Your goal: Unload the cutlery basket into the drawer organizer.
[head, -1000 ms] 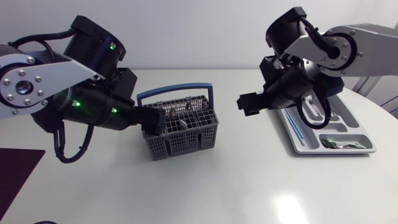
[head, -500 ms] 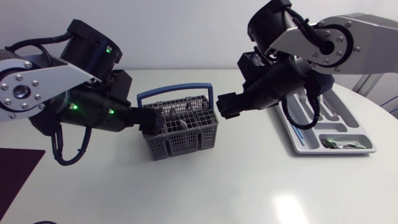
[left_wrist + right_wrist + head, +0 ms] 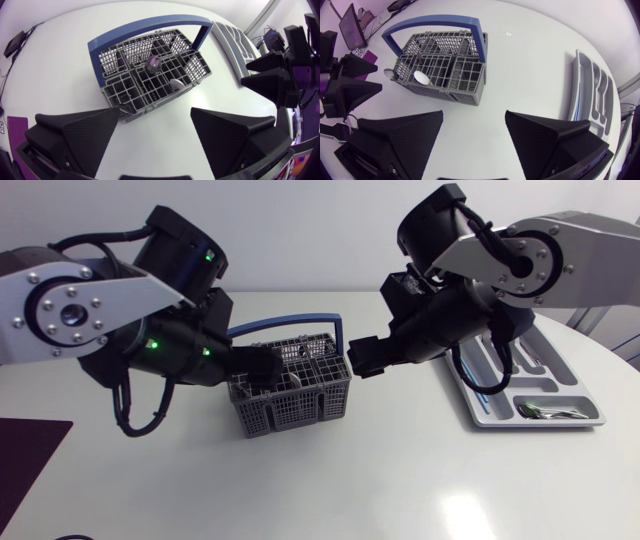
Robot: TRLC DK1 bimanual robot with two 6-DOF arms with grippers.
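Note:
The grey cutlery basket [image 3: 292,388] with a blue handle [image 3: 285,327] stands mid-table. In the left wrist view the basket [image 3: 150,75] lies ahead of my open left gripper [image 3: 155,135], and two spoon heads [image 3: 154,63] stick up from its compartments. My left gripper [image 3: 262,370] is at the basket's left edge. My right gripper [image 3: 362,358] hovers open just off the basket's right side, empty. From the right wrist view, the basket [image 3: 440,67] with a pale spoon head [image 3: 421,76] is ahead of the right gripper [image 3: 472,135]. The grey drawer organizer [image 3: 478,402] lies at the right.
The organizer [image 3: 592,95] holds some dark cutlery [image 3: 545,411] in its near compartment and a blue piece [image 3: 482,392] in a long slot. A dark purple mat [image 3: 25,455] lies at the table's front left. Bare white table spreads in front of the basket.
My right gripper has swung left from beside the organizer to the basket's right side. My left gripper has hardly moved, still at the basket's left edge.

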